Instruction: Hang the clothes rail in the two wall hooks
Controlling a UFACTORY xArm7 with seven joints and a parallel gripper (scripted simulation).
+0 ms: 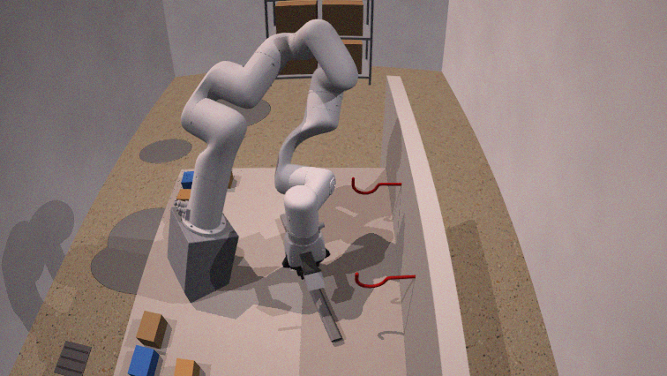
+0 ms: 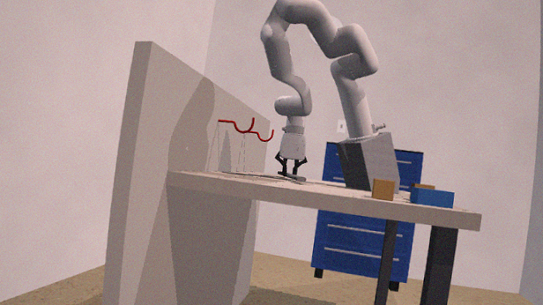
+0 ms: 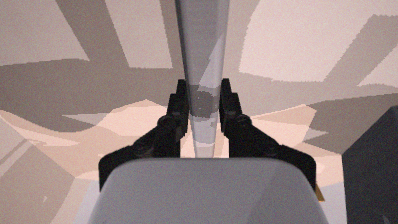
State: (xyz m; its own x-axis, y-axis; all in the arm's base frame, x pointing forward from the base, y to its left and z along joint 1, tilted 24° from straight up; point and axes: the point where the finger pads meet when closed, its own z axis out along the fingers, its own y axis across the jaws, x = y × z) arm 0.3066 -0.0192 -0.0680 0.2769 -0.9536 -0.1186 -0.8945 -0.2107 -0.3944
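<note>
The clothes rail [image 1: 323, 305] is a long grey bar lying flat on the table top, running under my gripper toward the table's near edge. My gripper [image 1: 305, 270] points straight down and is shut on the rail near its middle. In the wrist view the two black fingers press on both sides of the rail [image 3: 202, 65]. In the side view the gripper [image 2: 289, 171] stands at table height. Two red wall hooks, the far hook [image 1: 373, 185] and the near hook [image 1: 380, 279], stick out of the beige wall panel to the right, above the table; they also show in the side view [image 2: 246, 128].
The beige wall panel [image 1: 420, 224] borders the table's right side. The robot base [image 1: 203, 254] stands left of the gripper. Brown and blue boxes [image 1: 149, 342] sit at the table's near left corner, more behind the base [image 1: 186, 184]. A blue drawer cabinet [image 2: 365, 210] stands beyond the table.
</note>
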